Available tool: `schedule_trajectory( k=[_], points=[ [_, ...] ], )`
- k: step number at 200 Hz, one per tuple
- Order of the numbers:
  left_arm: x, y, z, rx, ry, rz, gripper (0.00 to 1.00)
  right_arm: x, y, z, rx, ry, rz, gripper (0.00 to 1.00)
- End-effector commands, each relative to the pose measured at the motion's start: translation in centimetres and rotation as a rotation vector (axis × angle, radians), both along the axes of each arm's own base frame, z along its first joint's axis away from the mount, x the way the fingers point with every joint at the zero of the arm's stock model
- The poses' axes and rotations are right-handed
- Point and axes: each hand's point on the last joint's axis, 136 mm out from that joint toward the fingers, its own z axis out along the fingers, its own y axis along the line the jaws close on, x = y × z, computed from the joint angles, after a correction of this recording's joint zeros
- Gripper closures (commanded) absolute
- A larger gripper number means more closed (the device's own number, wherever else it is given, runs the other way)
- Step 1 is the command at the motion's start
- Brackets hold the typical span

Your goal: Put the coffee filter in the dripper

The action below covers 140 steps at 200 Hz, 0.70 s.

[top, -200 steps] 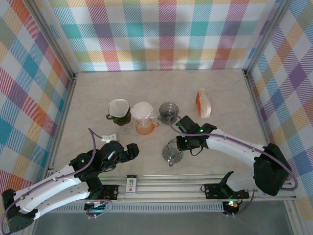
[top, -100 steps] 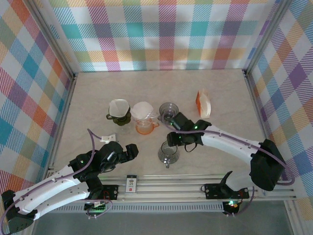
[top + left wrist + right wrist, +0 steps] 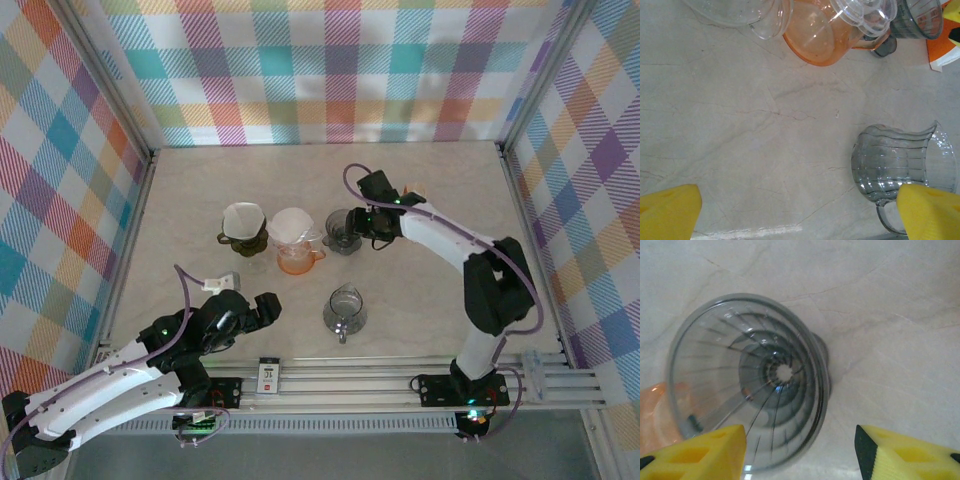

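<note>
**Right arm leaves the glass jug (image 3: 343, 312) for the grey dripper (image 3: 343, 230)**

Since a second ago the right arm has let go of the glass jug, which now stands alone toward the front of the table (image 3: 200, 190). The arm has swung back to the grey dripper. The right pincer (image 3: 799, 442) hangs open over that dripper with a yellow finger (image 3: 695, 452) at each side of its near rim, gripping nothing. The ribbed cone shows down to its hole.

One white coffee filter (image 3: 243, 220) sits in the green dripper (image 3: 240, 240). A second coffee filter (image 3: 290, 224) sits in the clear dripper (image 3: 296, 258). Both stand in a row left of the grey dripper.

The left pincer (image 3: 262, 308) is spread wide and holds nothing, low over the front left of the table where it was before.
</note>
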Motion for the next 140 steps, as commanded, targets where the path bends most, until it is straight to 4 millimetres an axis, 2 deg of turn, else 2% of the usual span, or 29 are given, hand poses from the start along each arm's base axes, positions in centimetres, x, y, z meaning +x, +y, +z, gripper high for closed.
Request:
schedule_trajectory(
  k=[1, 37, 55, 90, 126, 140],
  points=[
    [-0.3, 1.0, -1.3, 0.020, 0.024, 0.034, 0.00, 1.7, 0.4, 0.5, 0.026, -0.015, -0.045, 0.40],
    [-0.2, 1.2, -1.0, 0.020, 0.009, 0.040, 0.00, 2.7, 0.4, -1.4, 0.037, 0.023, -0.082, 0.45],
    [-0.1, 1.4, -0.8, 0.026, -0.002, 0.043, 0.00, 3.1, 0.4, -2.4, 0.047, 0.054, -0.103, 0.52],
    [-0.1, 1.4, -0.4, 0.027, -0.008, 0.038, 0.00, 3.7, -0.1, -2.4, 0.047, 0.044, -0.122, 0.70],
    [-0.2, 1.4, -0.3, 0.028, -0.001, 0.031, 0.00, 3.6, -1.5, -2.0, 0.038, 0.033, -0.153, 0.91],
    [-0.2, 1.4, -0.2, 0.028, -0.002, 0.032, 0.00, 3.5, -2.2, -1.5, 0.033, 0.019, -0.159, 0.95]
  ],
)
